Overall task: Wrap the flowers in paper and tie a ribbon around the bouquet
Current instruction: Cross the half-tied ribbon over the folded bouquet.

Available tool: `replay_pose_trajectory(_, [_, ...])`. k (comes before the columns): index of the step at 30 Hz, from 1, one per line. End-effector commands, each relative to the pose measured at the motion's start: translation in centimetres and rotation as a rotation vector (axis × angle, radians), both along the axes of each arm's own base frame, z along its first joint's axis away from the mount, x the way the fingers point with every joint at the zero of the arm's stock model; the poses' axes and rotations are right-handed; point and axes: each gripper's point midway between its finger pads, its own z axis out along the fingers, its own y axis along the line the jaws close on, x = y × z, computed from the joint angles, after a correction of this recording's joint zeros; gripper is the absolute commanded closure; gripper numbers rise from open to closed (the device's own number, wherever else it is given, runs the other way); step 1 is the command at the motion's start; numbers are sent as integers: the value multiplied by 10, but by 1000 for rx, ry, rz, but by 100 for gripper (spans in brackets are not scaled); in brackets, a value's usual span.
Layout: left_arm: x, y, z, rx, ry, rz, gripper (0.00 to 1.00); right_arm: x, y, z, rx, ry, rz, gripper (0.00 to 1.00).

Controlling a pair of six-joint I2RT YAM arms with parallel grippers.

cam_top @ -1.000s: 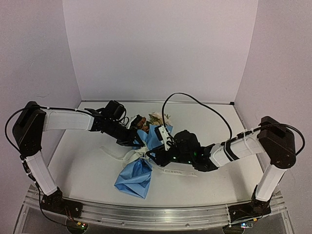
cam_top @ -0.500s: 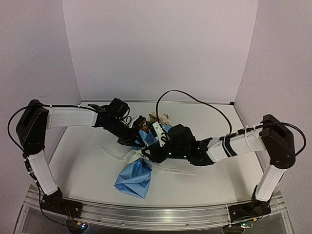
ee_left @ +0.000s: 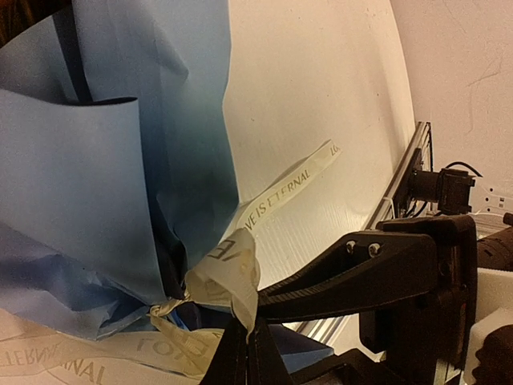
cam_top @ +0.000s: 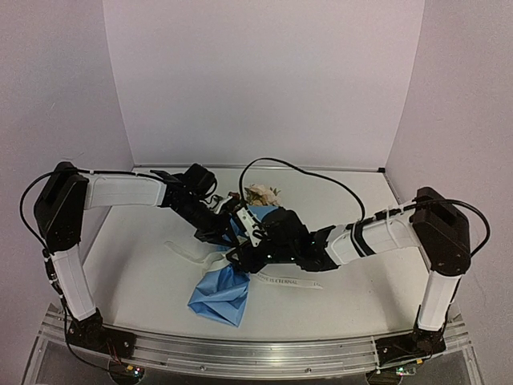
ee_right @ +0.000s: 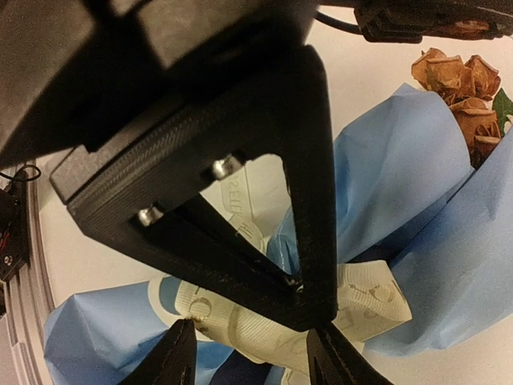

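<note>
Since the paper [cam_top: 216, 301] is already gathered round the bunch and the ribbon [ee_left: 232, 273] is cinched at its waist, the step in hand looks like the tying of the bow. The bouquet [cam_top: 228, 281] lies on the tabletop [cam_top: 361, 297] between both arms, flowers [cam_top: 260, 194] toward the back wall [cam_top: 256, 80]. The left pincer [ee_left: 244, 341] is pressed together on a loop of ribbon right by the knot [ee_left: 164, 309]. The right pincer [ee_right: 252, 361] hangs just above the same knot with its jaws spread, gripping nothing that I can see. Next, I judge, the right one must take the free tail [cam_top: 288, 282] and draw against the left without dragging the soft paper open
</note>
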Motion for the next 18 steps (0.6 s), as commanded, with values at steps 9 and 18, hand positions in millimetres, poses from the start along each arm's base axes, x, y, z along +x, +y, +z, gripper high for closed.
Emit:
replay_pose_trajectory(9, [4,-13,12,-41,8,-51,100,0,16,2,-33,-63,20,58])
replay_pose_trajectory(18, [5,-11,14,-39,6,-52,100,7,-3,2,-84,-89,-42,99])
